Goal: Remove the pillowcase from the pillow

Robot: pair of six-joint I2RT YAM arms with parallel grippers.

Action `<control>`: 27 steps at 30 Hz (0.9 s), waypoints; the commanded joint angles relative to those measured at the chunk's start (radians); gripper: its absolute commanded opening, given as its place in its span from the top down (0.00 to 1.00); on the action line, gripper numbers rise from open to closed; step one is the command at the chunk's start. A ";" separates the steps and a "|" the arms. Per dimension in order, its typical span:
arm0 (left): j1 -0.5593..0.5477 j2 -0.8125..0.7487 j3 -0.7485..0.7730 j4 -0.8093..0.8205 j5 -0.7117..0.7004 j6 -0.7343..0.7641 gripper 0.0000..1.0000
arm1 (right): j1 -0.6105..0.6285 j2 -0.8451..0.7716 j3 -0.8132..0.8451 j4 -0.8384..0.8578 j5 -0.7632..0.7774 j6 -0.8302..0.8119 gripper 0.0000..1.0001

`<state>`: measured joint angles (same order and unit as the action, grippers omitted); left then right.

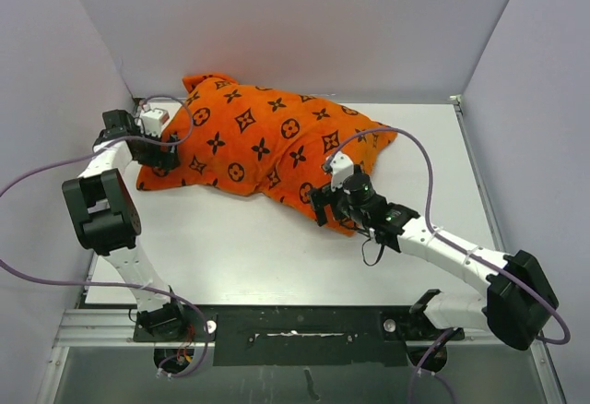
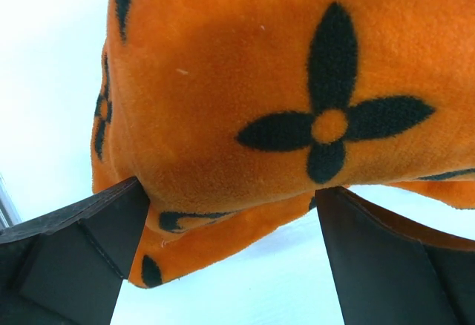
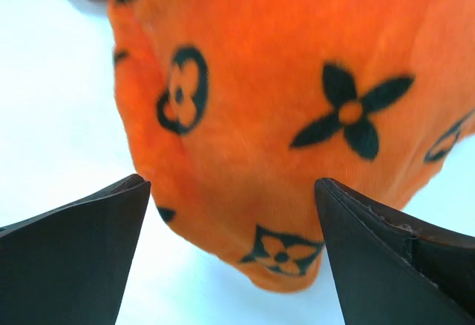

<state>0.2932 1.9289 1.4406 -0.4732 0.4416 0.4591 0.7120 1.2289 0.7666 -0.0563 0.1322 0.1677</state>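
- the pillowcase, bright orange plush with black flower, diamond and circle motifs, lies plump on the white table, in the far half. it runs from close to the far left corner toward the middle of the right side.
- the pillow is hidden inside the cover; no white fabric shows in any view.
- the left gripper is at the left end of the pillowcase, near the table's left edge.
- in the left wrist view the left gripper has its jaws wide apart, with a thick rounded fold of the orange cover filling the gap. the fabric reaches both dark fingers near their tips, but they are not pressed onto it.
- the right gripper is at the cover's near corner, on the side toward the table's right edge and about mid-table.
- in the right wrist view the right gripper also has its jaws spread. the orange corner hangs between its fingers, with bare table showing on either side.
- a purple cable arcs up from the right wrist over the table.
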 commanded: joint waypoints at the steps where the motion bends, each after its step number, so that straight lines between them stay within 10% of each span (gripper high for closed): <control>1: -0.031 0.004 -0.058 0.120 0.020 0.013 0.11 | 0.010 -0.012 -0.029 -0.065 0.120 0.015 0.00; 8: -0.100 0.003 -0.095 0.059 0.056 0.068 0.65 | 0.007 0.115 0.030 -0.115 0.161 -0.021 0.06; 16: -0.101 -0.073 -0.148 -0.049 0.037 0.102 0.99 | -0.036 0.204 0.027 -0.112 0.174 0.001 0.20; 21: -0.076 -0.186 -0.184 -0.089 0.078 0.113 1.00 | -0.089 0.180 -0.009 -0.094 0.151 0.027 0.44; 27: -0.076 -0.273 -0.177 -0.140 0.096 0.098 1.00 | -0.141 0.138 -0.023 -0.111 0.167 0.064 0.96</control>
<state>0.2180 1.7599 1.2461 -0.5591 0.4667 0.5579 0.5938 1.4242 0.7490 -0.1783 0.2794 0.1940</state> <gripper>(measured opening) 0.039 0.145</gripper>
